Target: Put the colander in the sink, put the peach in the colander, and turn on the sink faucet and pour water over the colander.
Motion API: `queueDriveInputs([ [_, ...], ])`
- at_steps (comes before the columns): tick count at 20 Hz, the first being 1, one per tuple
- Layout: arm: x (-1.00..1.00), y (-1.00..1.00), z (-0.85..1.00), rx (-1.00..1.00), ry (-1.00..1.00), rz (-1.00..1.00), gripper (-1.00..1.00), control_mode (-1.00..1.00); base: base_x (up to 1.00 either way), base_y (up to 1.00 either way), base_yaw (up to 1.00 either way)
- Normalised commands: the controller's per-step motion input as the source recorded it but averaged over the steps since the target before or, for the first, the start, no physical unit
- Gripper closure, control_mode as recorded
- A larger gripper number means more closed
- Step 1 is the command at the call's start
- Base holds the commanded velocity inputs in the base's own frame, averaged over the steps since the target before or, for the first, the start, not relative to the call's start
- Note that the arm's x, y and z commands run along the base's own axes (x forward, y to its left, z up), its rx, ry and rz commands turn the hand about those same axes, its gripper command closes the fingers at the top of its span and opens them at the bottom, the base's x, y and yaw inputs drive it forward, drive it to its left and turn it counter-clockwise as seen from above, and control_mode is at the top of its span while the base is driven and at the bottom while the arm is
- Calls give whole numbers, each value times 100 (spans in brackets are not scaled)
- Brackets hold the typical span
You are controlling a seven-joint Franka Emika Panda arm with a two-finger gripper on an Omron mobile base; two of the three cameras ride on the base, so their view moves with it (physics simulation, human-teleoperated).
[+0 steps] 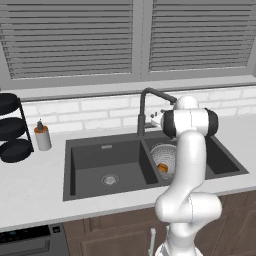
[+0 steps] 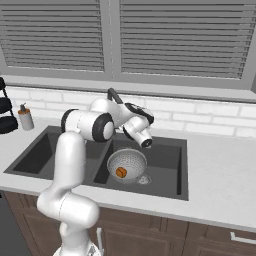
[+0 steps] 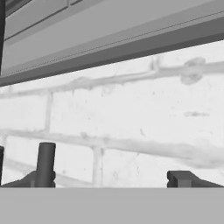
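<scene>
The silver colander (image 1: 163, 151) (image 2: 127, 162) sits in the right basin of the dark double sink (image 1: 100, 165) (image 2: 172, 167). The small orange peach (image 1: 162, 168) (image 2: 120, 172) lies inside it. The dark gooseneck sink faucet (image 1: 148, 96) (image 2: 112, 95) rises behind the divider, its spout angled over the right basin. My gripper (image 3: 107, 180) (image 1: 156, 118) is open and holds nothing. It hovers level beside the faucet's base, facing the brick wall. A dark upright post (image 3: 45, 162) stands just inside my left fingertip. The water is out of view.
A grey soap bottle with an orange cap (image 1: 42, 136) (image 2: 25, 118) stands on the counter left of the sink, next to stacked black round racks (image 1: 12, 127). The white brick backsplash (image 3: 131, 113) and a window sill with blinds (image 1: 130, 40) close off the back.
</scene>
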Motion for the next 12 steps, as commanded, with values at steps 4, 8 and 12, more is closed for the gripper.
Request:
queueDriveInputs([
  [4,16,-67,0,0,0,-4,-100,-100,0,0,0],
  [8,13,-84,0,0,0,-2,-100,-100,0,0,0],
  [12,14,-100,0,0,0,0,-100,-100,0,0,0],
])
